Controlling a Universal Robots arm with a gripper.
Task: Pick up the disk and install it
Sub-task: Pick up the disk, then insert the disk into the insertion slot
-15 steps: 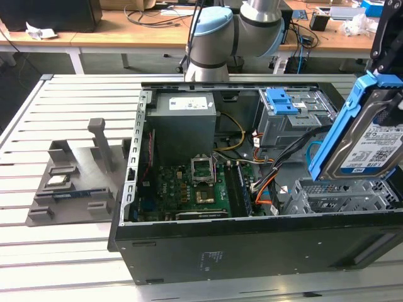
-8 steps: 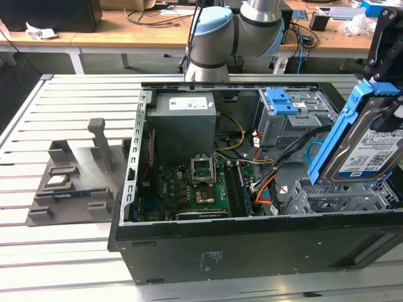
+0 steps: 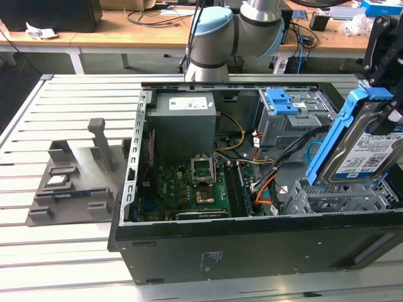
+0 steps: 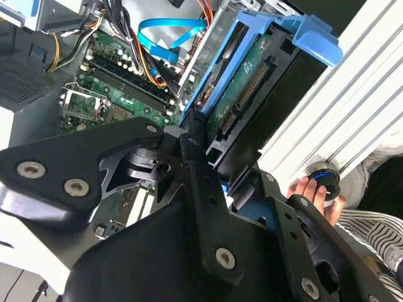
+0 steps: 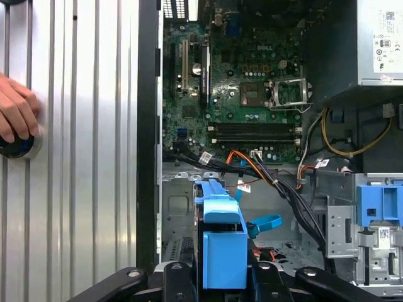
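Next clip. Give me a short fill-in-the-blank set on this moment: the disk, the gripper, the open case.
1. The disk held in the gripper is framed by a ____ plastic bracket.
2. The disk hangs tilted over the open computer case, at the exterior view's ____ side.
3. The motherboard inside the case is ____.
Missing words: blue; right; green.

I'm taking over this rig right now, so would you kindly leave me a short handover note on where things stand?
Gripper: shut on the disk, gripping its blue bracket.
Disk: lifted, tilted, over the drive cage at the exterior view's right of the open computer case.
Done: pick-up.
Left: disk not yet seated in the cage.
Note: a person's hand rests on a round button on the table.
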